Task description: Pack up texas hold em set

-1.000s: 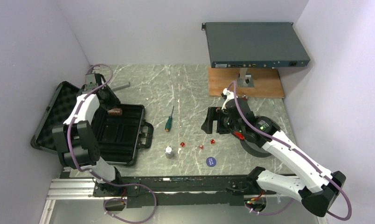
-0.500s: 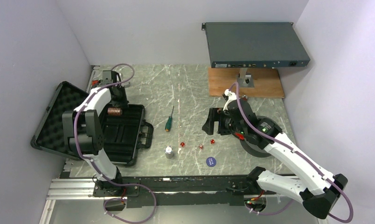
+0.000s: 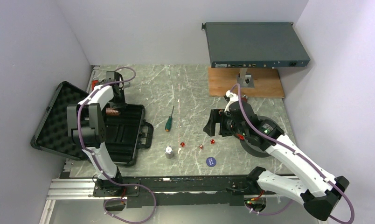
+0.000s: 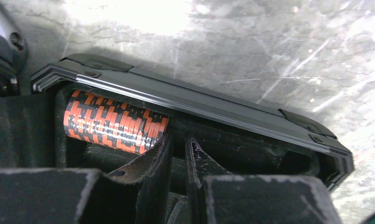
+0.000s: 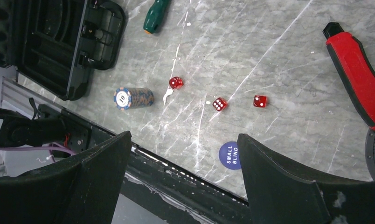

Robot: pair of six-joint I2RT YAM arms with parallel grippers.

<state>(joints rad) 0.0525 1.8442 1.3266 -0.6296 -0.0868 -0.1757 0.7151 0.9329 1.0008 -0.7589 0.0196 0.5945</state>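
The black briefcase (image 3: 129, 133) lies open at the left, its foam lid (image 3: 52, 116) folded back. An orange-and-black chip stack (image 3: 113, 112) lies on its side in the case's far slot, also in the left wrist view (image 4: 113, 122). My left gripper (image 3: 116, 99) is shut and empty just beside that stack (image 4: 178, 142). A second chip stack (image 3: 169, 152) (image 5: 133, 98), three red dice (image 3: 200, 147) (image 5: 218, 104) and the blue button (image 3: 211, 161) (image 5: 231, 155) lie on the table. My right gripper (image 3: 212, 122) (image 5: 184, 140) is open and empty above the dice.
A green-handled screwdriver (image 3: 169, 122) (image 5: 155, 14) lies mid-table. A large grey disc (image 3: 255, 150) sits under my right arm, beside a red-and-black tool (image 5: 356, 77). A grey rack unit (image 3: 255, 44) stands on a wooden board (image 3: 265, 86) at the back right.
My left gripper has turned and moved down beside the chip stack in its slot. My right arm has shifted slightly. The table items have not moved.
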